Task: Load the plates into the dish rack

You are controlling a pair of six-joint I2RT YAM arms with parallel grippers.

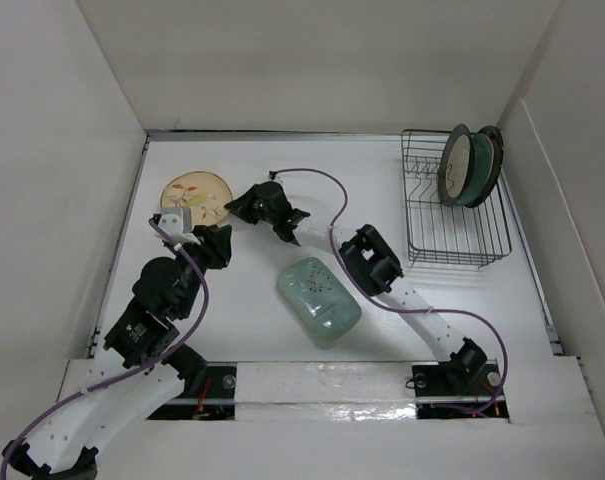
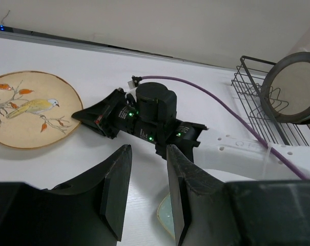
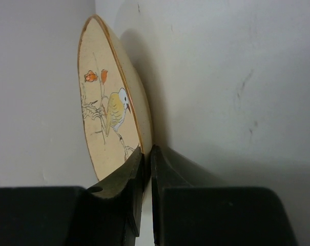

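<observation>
The tan plate [image 1: 194,197] with a bird and leaf print lies flat at the back left of the table. My right gripper [image 1: 232,207] is at its right edge. In the right wrist view its jaws [image 3: 148,154] are pinched on the tan plate's rim [image 3: 106,113]. My left gripper [image 1: 224,243] hovers just in front, open and empty [image 2: 147,154]. The pale-green speckled oblong plate [image 1: 319,300] lies at the table's middle. The dark wire dish rack [image 1: 454,225] stands at the back right with the cream grey-rimmed plate [image 1: 460,165] and teal plate [image 1: 482,172] upright in it.
The right arm [image 1: 412,300] stretches across the table behind the oblong plate, its purple cable [image 1: 317,180] looping over the back. White walls enclose the table on three sides. The rack also shows in the left wrist view [image 2: 252,97].
</observation>
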